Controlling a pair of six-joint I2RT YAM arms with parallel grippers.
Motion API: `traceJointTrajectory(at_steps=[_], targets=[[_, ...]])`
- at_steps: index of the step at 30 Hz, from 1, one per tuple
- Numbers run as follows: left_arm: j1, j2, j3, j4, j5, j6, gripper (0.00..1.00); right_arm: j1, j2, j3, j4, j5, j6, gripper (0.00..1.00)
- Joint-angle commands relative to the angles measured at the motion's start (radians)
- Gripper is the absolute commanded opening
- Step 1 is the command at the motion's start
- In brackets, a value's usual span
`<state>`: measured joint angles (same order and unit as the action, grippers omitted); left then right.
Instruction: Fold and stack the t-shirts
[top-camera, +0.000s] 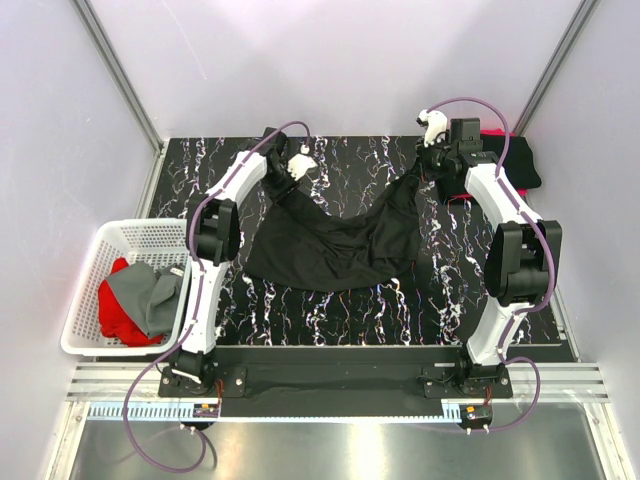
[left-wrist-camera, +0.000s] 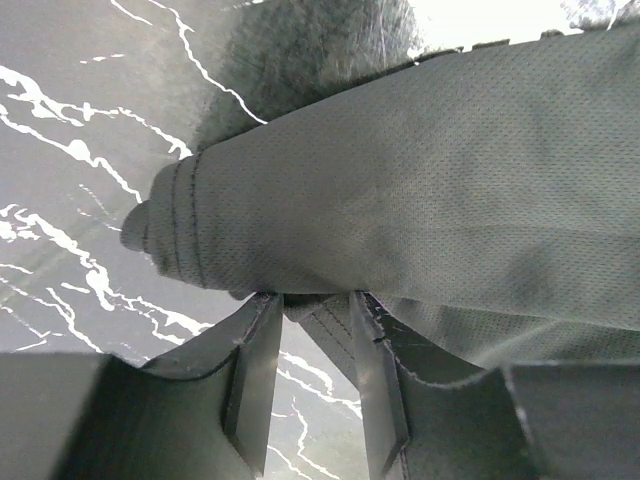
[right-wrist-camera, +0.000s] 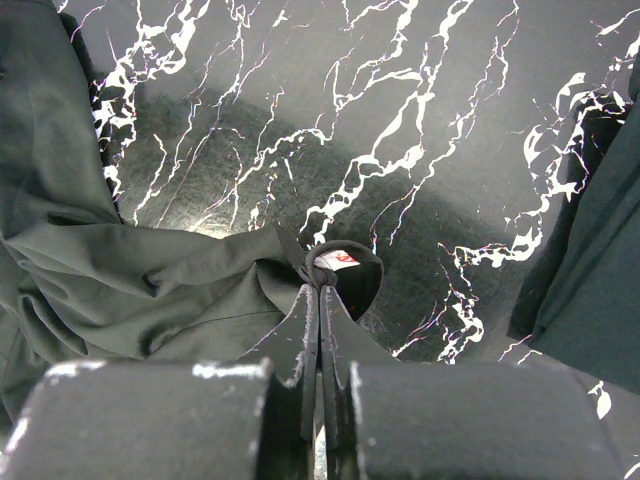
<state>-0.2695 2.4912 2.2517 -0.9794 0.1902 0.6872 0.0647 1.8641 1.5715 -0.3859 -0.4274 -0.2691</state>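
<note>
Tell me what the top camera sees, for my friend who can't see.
Two robot arms hold a black shirt up by its corners, so it sags onto the dark marbled table. A white basket on the left holds red and grey shirts.
</note>
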Motion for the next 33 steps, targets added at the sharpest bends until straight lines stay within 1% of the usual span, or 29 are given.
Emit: traceJointTrajectory(at_steps=[1, 3, 8, 13, 15, 16, 17, 20, 21, 25, 33], targets=[[0.0, 0.006, 0.037, -0.005, 0.011, 0.021, 0.37, 0.003, -0.009, 0.025, 0.038, 0.015, -0.012, 0.0], [0.0, 0.011, 0.04, -0.005, 0.008, 0.02, 0.36, 0.001, -0.006, 0.027, 0.038, 0.015, -0.012, 0.0], [0.001, 0.028, 0.066, -0.004, -0.011, 0.011, 0.27, 0.001, 0.0, 0.041, 0.038, 0.012, -0.007, 0.0], [0.001, 0.055, 0.109, 0.001, -0.032, 0.002, 0.21, 0.003, 0.004, 0.045, 0.038, 0.01, -0.005, 0.0], [0.001, 0.066, 0.117, 0.001, -0.04, 0.006, 0.07, 0.001, 0.003, 0.041, 0.038, 0.009, -0.004, 0.0], [0.001, 0.064, 0.121, 0.001, -0.038, 0.003, 0.04, 0.003, 0.0, 0.041, 0.039, 0.009, -0.004, 0.0], [0.001, 0.063, 0.118, 0.002, -0.04, 0.005, 0.04, 0.001, -0.002, 0.039, 0.038, 0.009, -0.005, 0.0], [0.001, 0.054, 0.106, 0.011, -0.052, 0.0, 0.21, 0.003, -0.005, 0.033, 0.038, 0.013, -0.007, 0.0], [0.001, 0.049, 0.098, 0.016, -0.058, 0.0, 0.25, 0.001, -0.003, 0.032, 0.038, 0.013, -0.005, 0.0], [0.001, 0.048, 0.091, 0.021, -0.048, 0.008, 0.24, 0.003, -0.005, 0.03, 0.041, 0.009, -0.005, 0.0], [0.0, 0.055, 0.115, 0.033, -0.052, -0.014, 0.27, 0.003, -0.003, 0.032, 0.041, 0.007, -0.001, 0.0]])
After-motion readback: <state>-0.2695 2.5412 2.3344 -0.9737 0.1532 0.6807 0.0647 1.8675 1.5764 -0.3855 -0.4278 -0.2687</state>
